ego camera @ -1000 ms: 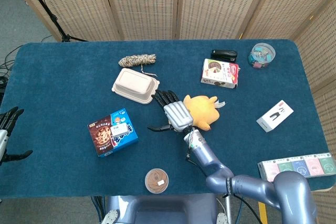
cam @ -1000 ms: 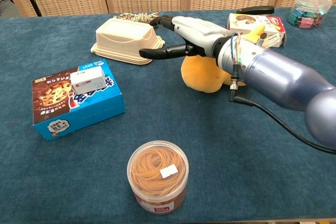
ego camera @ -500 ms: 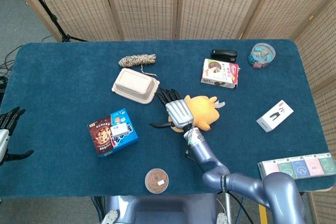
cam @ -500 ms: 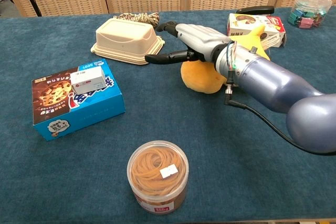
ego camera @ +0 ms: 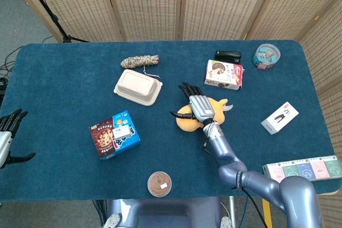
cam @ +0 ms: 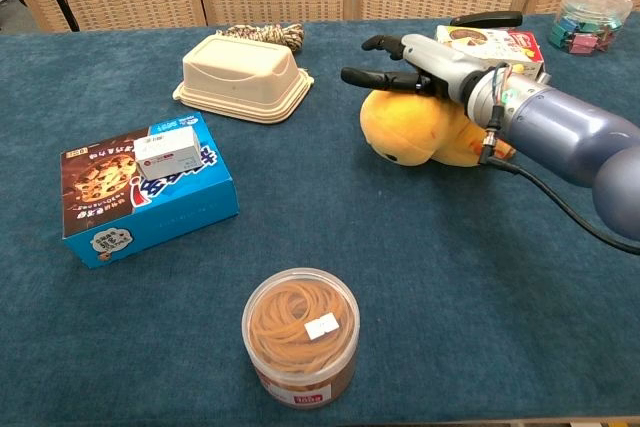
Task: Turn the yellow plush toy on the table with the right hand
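Right hand (ego camera: pixel 199 105) hovers palm-down over the plush (ego camera: pixel 188 122), fingers spread, nothing held; contact with the toy cannot be told from either view. Plush lies near the table's (ego camera: pixel 64 89) middle, a little toward the right edge, between the clamshell box (ego camera: pixel 138 87) and the snack box (ego camera: pixel 224 74). Its long axis runs roughly left–right, rounded bulk toward the left edge, thinner limbs toward the right under the wrist. The bulk sits just below and left of the palm; fingers point to the far edge, across the axis. Judgement: a turn means dropping onto the body and sweeping. Left hand (ego camera: pixel 7 132) is open at the left edge, well apart from the toy, so right is nearer
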Tool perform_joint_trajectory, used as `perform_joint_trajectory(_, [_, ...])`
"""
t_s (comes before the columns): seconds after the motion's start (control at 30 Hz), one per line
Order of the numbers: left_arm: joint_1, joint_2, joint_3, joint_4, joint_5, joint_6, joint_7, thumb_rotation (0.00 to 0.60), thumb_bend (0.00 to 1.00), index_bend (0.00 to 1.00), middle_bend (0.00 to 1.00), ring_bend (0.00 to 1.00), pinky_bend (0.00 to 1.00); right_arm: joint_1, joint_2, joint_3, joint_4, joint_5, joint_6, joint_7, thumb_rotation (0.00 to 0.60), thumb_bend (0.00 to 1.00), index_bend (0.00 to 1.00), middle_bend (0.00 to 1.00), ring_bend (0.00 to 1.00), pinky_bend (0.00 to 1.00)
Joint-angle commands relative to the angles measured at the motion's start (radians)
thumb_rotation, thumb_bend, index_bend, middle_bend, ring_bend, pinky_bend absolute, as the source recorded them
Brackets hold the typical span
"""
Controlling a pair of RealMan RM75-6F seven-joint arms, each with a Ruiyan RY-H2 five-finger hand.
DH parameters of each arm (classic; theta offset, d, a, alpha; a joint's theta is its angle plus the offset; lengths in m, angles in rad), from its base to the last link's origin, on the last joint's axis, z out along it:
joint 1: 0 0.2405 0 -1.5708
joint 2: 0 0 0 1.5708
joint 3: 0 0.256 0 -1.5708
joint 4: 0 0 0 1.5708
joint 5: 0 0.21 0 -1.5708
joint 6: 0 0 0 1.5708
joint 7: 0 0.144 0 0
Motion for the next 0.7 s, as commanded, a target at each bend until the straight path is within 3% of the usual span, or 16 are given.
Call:
perform_joint_trajectory(0.03, [0.0,0.0,0.001,-0.001,0.0,-0.001,0.002,0.6,0.0,0.0,0.0,0.0,0.0,-0.014,0.018,0.006,0.016,0.005,-0.007,0.034,0.095,0.0,0.0,0.0,0.0,0.0])
perform_joint_trajectory(0.47, [0.0,-0.002,0.003,-0.003,0.003,0.001,0.005,0.6,0.0,0.0,0.0,0.0,0.0,-0.032,0.075,0.048,0.014,0.074,-0.05,0.081,0.099,0.0,0.0,0.0,0.0,0.0])
perform_joint_trajectory(0.7, [0.002,0.0,0.003,-0.001,0.005,0.003,-0.002,0.6,0.0,0.0,0.0,0.0,0.0,-0.037,0.101,0.042,-0.078,0.072,-0.036,0.055,0.098,0.0,0.0,0.0,0.0,0.0])
